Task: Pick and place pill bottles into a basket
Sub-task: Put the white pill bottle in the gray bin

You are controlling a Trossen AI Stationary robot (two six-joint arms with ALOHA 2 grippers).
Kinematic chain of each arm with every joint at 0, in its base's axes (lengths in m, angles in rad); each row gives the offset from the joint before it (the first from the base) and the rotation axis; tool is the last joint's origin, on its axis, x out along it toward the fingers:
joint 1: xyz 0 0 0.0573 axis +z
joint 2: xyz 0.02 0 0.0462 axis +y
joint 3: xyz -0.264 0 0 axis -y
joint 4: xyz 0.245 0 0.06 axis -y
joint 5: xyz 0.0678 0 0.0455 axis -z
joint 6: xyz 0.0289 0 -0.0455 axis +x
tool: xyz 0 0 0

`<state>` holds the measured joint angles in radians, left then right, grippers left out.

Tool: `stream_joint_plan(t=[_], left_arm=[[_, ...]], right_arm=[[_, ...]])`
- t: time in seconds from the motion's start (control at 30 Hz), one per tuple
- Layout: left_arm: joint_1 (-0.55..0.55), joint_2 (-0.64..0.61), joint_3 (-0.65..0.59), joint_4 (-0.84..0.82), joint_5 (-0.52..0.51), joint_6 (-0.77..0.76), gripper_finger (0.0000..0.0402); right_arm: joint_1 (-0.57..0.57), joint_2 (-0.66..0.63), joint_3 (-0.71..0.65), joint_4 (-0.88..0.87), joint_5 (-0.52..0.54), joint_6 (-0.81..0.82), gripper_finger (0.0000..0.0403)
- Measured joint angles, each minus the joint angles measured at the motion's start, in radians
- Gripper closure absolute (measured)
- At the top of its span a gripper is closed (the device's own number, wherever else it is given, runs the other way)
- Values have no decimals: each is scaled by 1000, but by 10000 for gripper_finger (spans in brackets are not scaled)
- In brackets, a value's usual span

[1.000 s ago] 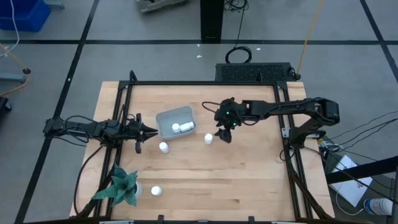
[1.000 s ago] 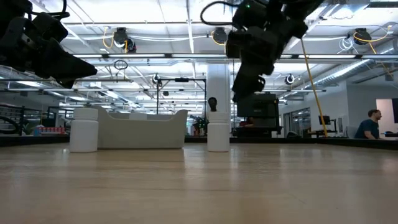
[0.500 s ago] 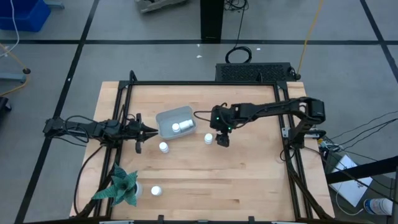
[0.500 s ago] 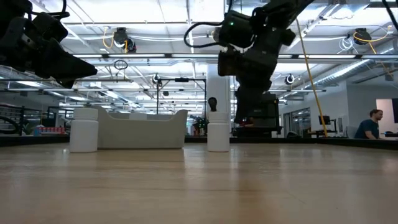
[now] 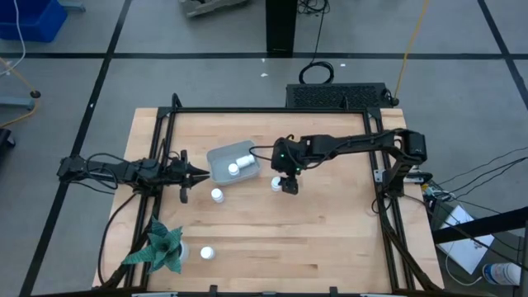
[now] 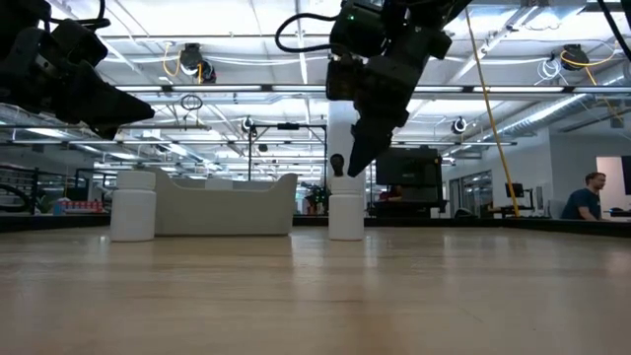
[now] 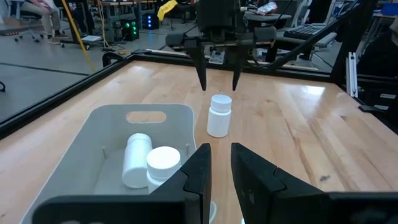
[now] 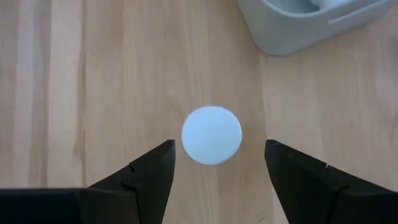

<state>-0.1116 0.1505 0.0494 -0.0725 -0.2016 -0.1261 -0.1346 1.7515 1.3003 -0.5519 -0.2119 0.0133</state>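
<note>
Right tool hangs released, fingers spread, directly above an upright pill bottle beside the basket

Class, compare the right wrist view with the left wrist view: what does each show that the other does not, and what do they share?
Only the right wrist view looks straight down on the upright pill bottle, its round cap centred between the right pincer's open fingers, not touching them. Only the left wrist view shows inside the basket, where one of two bottles lies on its side, plus the shut left pincer and the right pincer hovering above the standing bottle. Both show that bottle beside the basket on the wooden table.
</note>
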Motion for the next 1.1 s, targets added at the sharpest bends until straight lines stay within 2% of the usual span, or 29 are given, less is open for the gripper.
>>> stream_joint_plan(t=[0.83,1.1], left_arm=[[0,6,0,0,1,-6,337],[0,7,0,0,2,-6,337]], right_arm=[[19,49,-2,56,-3,7,163],[19,104,-2,72,-29,5,163]])
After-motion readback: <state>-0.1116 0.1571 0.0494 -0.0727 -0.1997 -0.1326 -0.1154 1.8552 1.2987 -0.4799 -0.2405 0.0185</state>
